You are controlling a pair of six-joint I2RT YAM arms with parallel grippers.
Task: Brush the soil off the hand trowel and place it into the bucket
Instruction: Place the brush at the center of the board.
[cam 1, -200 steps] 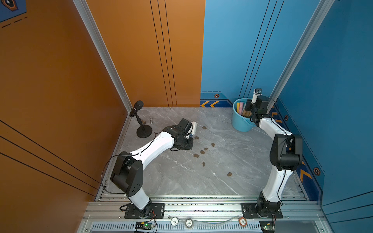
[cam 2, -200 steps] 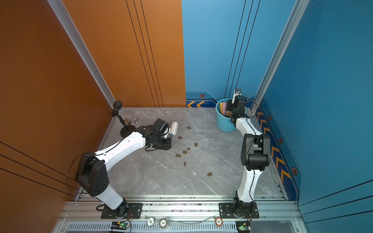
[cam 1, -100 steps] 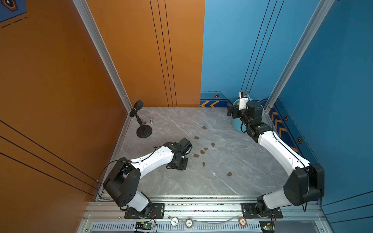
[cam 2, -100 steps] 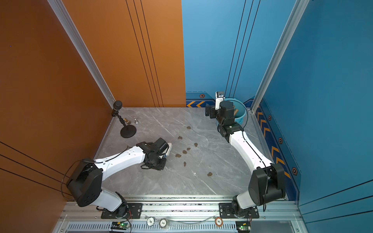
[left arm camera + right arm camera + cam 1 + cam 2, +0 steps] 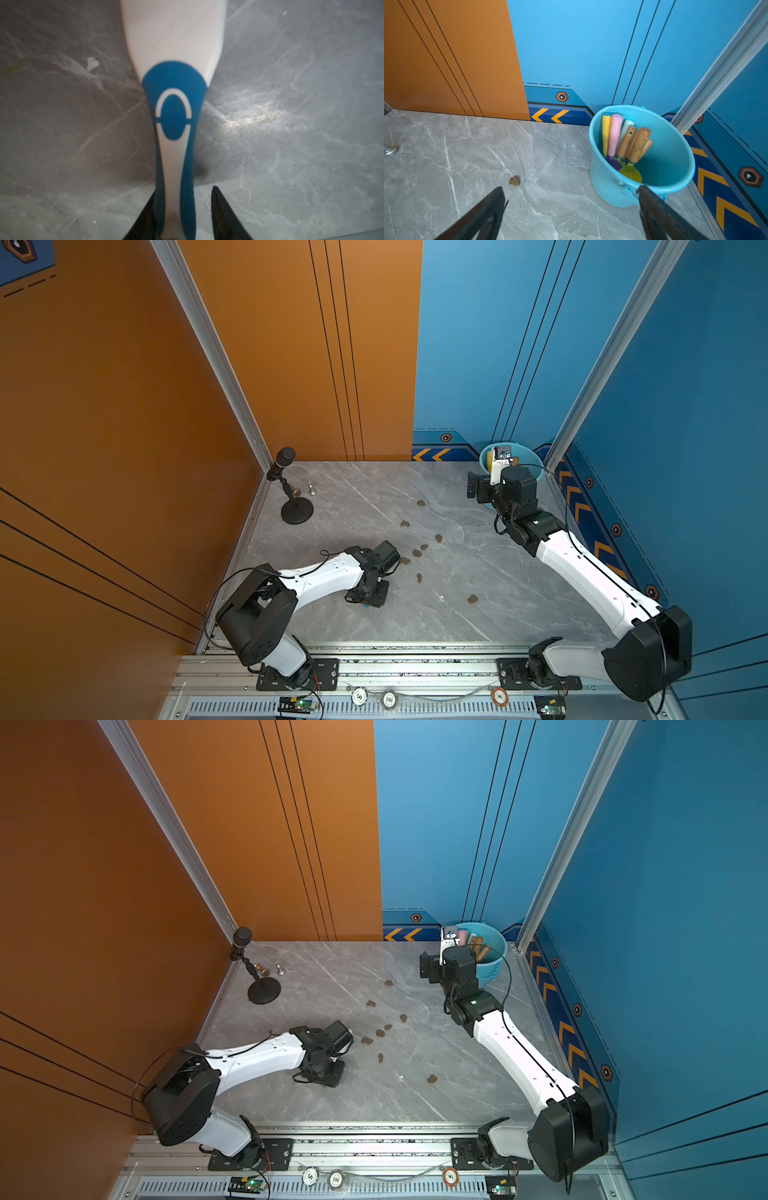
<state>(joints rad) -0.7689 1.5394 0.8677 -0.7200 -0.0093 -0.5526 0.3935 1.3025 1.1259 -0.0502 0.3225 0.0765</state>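
The left gripper (image 5: pixel 185 190) is down at the grey marble table (image 5: pixel 291 166), with its jaws loosened around the thin handle of a white and blue brush (image 5: pixel 174 87). One finger (image 5: pixel 145 216) lies against the handle's side. The other finger (image 5: pixel 224 212) stands clear of it, and a strip of table shows in the gap, so the brush sits between open jaws rather than in a grip. The brush runs straight ahead from this gripper and widens into a white head that leaves the picture; whether it rests on the table or hangs just over it I cannot tell. In both top views the soil lumps (image 5: pixel 417 552) lie scattered on the table beyond the left gripper, on the side toward the other arm, and the nearest lump is just beside the left wrist. The right gripper (image 5: pixel 571 187) is spread wide with nothing between its fingers. One soil lump lies on the table just ahead of one fingertip. The bucket (image 5: pixel 670 162) stands upright just ahead of the other fingertip, which overlaps its near wall in the wrist view; whether they touch I cannot tell. Several hand trowels (image 5: pixel 625 143) stand inside the bucket with their handles up, leaning against the wall nearer the gripper's middle. Their handles are yellow, pink, pale blue and wooden.
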